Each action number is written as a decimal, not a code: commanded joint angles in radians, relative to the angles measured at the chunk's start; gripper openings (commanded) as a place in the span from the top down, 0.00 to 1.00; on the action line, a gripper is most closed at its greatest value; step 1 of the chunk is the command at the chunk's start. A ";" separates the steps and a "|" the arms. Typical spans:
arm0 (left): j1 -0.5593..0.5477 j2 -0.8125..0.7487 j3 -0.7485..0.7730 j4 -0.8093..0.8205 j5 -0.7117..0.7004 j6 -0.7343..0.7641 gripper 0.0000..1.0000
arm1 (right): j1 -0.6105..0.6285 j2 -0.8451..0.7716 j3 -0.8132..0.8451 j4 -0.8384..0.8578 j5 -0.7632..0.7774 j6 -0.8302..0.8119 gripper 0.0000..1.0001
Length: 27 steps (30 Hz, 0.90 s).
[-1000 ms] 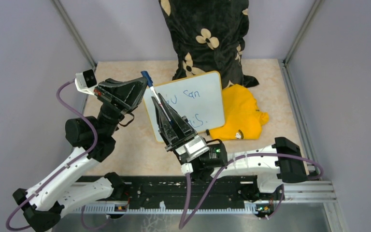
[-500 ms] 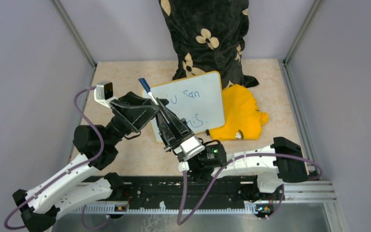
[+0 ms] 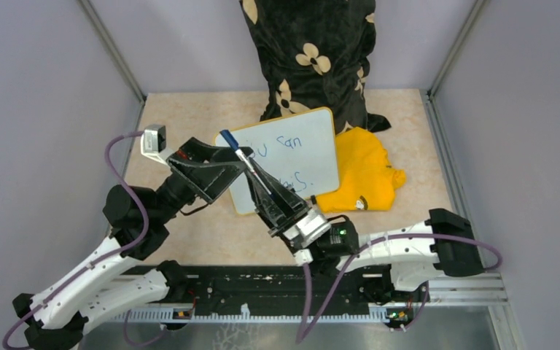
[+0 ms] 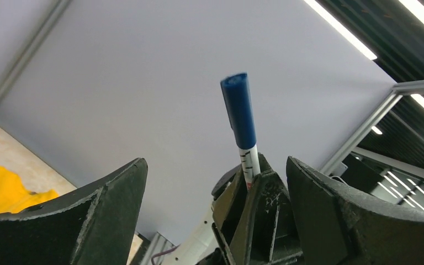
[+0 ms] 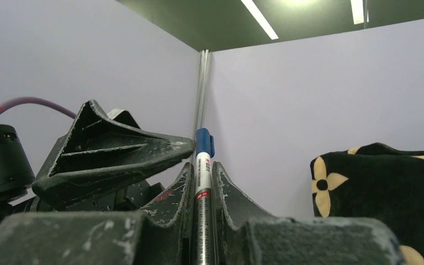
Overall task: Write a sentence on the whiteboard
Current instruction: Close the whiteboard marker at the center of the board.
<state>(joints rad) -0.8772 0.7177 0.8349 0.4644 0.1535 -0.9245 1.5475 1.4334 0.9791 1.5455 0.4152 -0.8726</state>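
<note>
On the table, past both arms, lies the whiteboard (image 3: 313,164) with blue words (image 3: 289,142) on it. Over its near left corner the right gripper (image 3: 257,171) pinches a pen (image 3: 239,152). The pen points up and away, blue cap on top. The left gripper (image 3: 230,169) is nearer the cap, with its fingers wide apart, one on each side, not touching.

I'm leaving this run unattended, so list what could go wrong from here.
1. The right gripper is shut on the marker, and the open left gripper brackets the marker's blue end. If the left one closes off-centre, it could lever the marker askew or strike the right gripper.
2. Both grippers hang over the whiteboard, high above the sentence. A deep dip might smear it.
</note>
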 commanded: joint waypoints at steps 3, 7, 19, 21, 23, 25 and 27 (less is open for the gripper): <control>-0.004 -0.018 0.119 -0.113 -0.103 0.158 0.01 | 0.015 -0.169 -0.069 0.009 -0.066 0.157 1.00; -0.004 0.001 0.136 -0.092 -0.085 0.165 0.01 | 0.015 -0.212 -0.096 -0.049 -0.086 0.210 1.00; -0.005 0.067 0.193 -0.029 -0.005 0.174 0.04 | 0.016 -0.234 -0.120 -0.108 -0.117 0.252 1.00; -0.004 0.069 0.193 -0.023 -0.008 0.177 0.04 | 0.015 -0.232 -0.120 -0.110 -0.115 0.253 1.00; -0.005 0.071 0.193 -0.017 -0.005 0.178 0.07 | 0.016 -0.231 -0.120 -0.111 -0.113 0.254 1.00; -0.004 0.069 0.189 -0.011 -0.002 0.179 0.10 | 0.015 -0.231 -0.120 -0.113 -0.110 0.254 1.00; -0.004 0.064 0.184 -0.001 -0.004 0.178 0.15 | 0.015 -0.229 -0.120 -0.113 -0.107 0.254 1.00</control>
<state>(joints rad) -0.8776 0.7902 0.9974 0.4107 0.1333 -0.7635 1.5551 1.2213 0.8558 1.4189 0.3256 -0.6418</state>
